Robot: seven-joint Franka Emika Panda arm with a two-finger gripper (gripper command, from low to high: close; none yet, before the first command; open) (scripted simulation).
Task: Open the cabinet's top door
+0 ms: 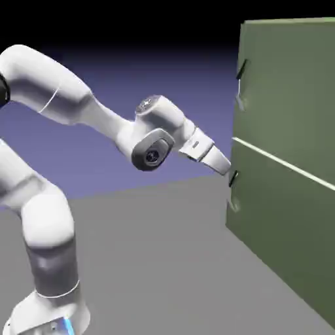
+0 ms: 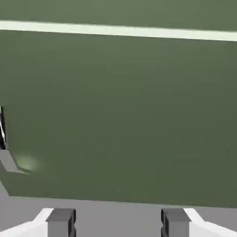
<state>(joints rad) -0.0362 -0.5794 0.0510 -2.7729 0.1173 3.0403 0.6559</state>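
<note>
Cabinet: tall, plain olive-green box cabinet (image 1: 288,163) at the right of the exterior view, standing on the flat grey floor (image 1: 150,262); top edge near the frame's top, right side cut by the frame.
Seam: thin pale seam (image 1: 281,162) slanting across the front, splitting it into two panels; in the hand view it runs as a pale band (image 2: 118,30) near the top.
Top door: upper flat olive-green panel (image 1: 288,85), above the seam, lying flush with the cabinet front; short dark slanted bar handle (image 1: 241,69) near its left edge.
Lower door: matching olive-green panel (image 1: 281,222) below the seam, with its own dark handle (image 1: 232,178) at the left edge; this panel fills most of the hand view (image 2: 125,115), its handle showing only as a sliver at the far left (image 2: 2,129).
Arm: white jointed robot arm (image 1: 72,98) rising from lower left, reaching right toward the cabinet.
Pincer: white two-finger pincer (image 1: 226,167), tip just beside the lower handle, below the seam and well under the top door's handle; contact cannot be told. In the hand view the grey fingertips (image 2: 60,220) stand spread apart with nothing between them.
</note>
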